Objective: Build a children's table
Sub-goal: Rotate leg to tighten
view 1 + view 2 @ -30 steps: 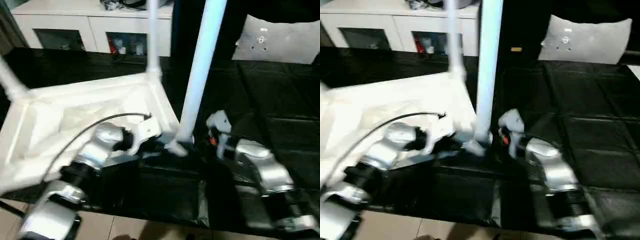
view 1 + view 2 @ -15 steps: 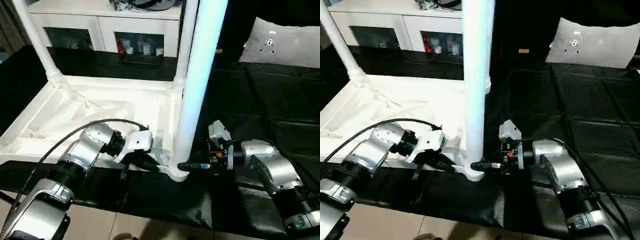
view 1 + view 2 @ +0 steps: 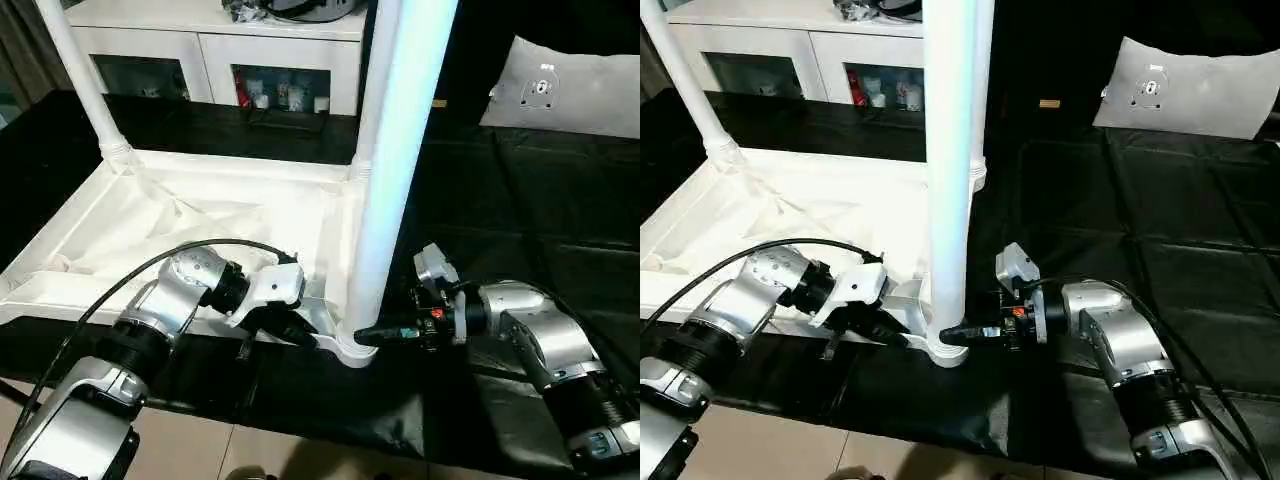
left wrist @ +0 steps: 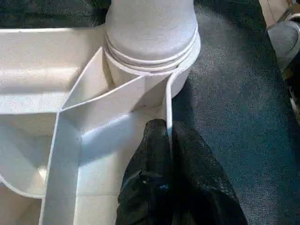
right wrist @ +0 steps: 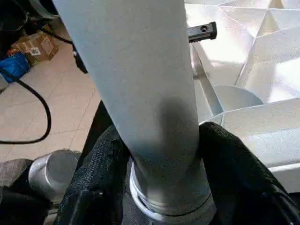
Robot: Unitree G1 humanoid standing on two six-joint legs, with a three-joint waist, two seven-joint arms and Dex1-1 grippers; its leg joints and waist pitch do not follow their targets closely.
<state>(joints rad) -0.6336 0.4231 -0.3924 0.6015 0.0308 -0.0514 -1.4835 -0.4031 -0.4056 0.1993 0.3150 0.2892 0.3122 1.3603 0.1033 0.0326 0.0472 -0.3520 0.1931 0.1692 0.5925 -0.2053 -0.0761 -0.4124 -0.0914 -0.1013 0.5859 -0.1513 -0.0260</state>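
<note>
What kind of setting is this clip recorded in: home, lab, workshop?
Probably an indoor room set up as a test area, home-like rather than a workshop: a white cabinet with glass-fronted shelves along the back, a black quilted mat under the upturned white plastic table, and beige floor tiles.

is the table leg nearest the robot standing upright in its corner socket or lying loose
Upright in its socket: the nearest leg rises from the tabletop's near corner, right gripper closed around its base.

no legible text, cardboard box [image 5: 35, 45] label too small to read
</note>
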